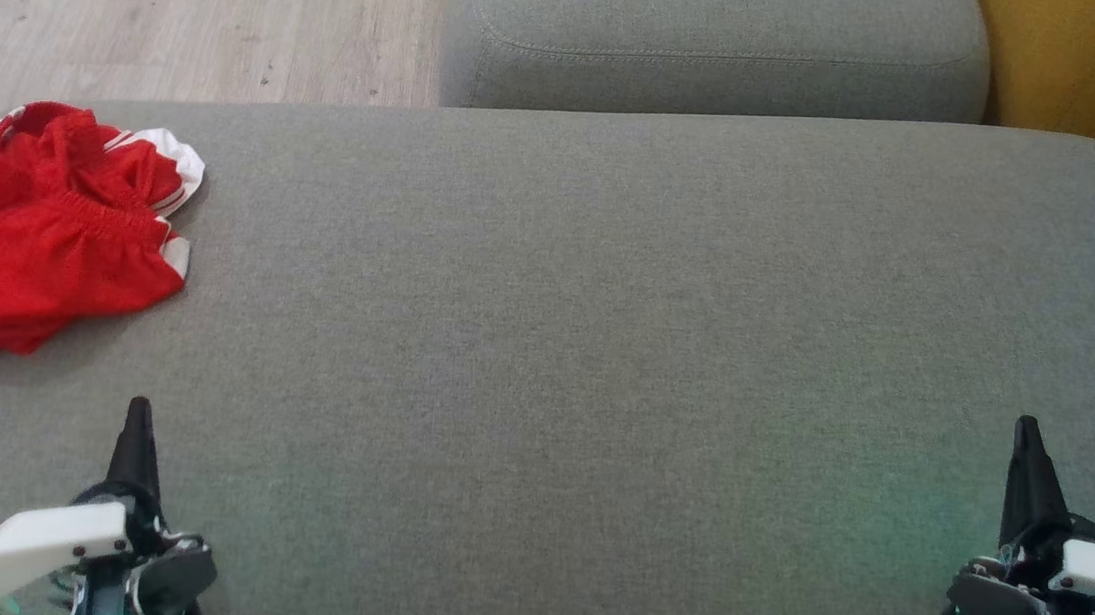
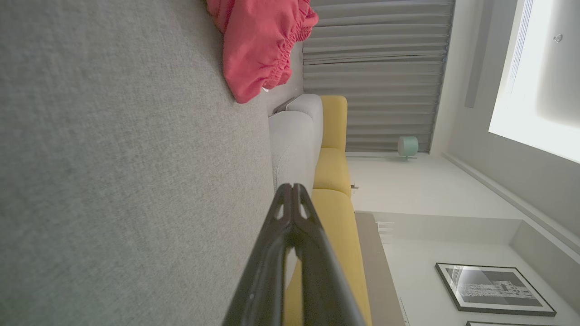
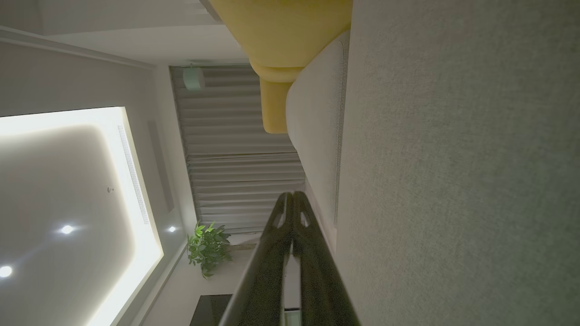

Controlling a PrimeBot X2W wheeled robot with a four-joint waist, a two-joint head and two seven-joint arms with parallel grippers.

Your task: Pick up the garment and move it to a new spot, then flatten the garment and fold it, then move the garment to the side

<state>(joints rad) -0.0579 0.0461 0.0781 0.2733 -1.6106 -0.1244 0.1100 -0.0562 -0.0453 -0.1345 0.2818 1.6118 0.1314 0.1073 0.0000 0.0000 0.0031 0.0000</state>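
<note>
The red garment [image 1: 33,228] is sitting crumpled at the left edge of the grey cushion [image 1: 603,353], just ahead of the left gripper [image 1: 139,406]. The right gripper [image 1: 1026,426] is hovering well apart toward the right edge. Both are clenching empty.

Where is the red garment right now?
Head view: the red garment lies crumpled at the left edge of the grey cushion, ahead of the left gripper and apart from it.

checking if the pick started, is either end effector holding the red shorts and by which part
Nothing is held: left end effector and right end effector are shut empty, clear of the red shorts.
</note>
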